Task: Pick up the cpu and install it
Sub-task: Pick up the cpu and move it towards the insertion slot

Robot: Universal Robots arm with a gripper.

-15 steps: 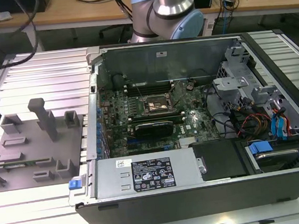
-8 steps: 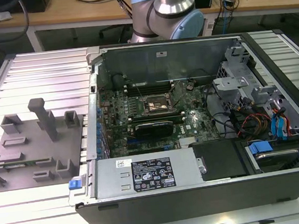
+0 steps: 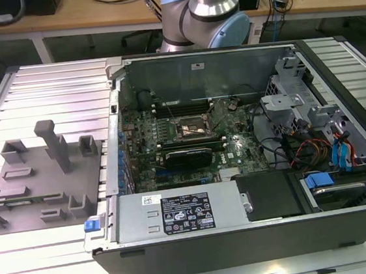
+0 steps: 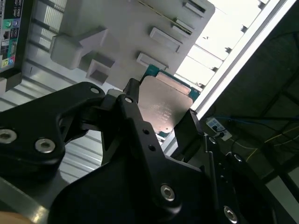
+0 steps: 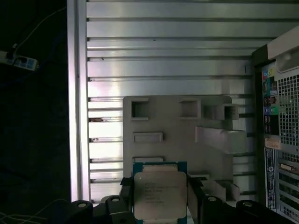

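My black two-fingered gripper [image 5: 160,187] is clamping one thin, square cpu with a silver metal top [image 5: 160,198] by two opposite edges. Its sides are equal and its shiny face is pointing at the first wrist camera. I am holding it over one grey plastic fixture plate [image 5: 177,135] on the ribbed aluminium table [image 5: 163,56], beside one open black computer case [image 3: 246,241].

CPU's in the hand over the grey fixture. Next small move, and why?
Probably carry it sideways toward the open case: the hand holds the cpu by two opposite edges over the grey fixture, while the motherboard socket lies inside the case.
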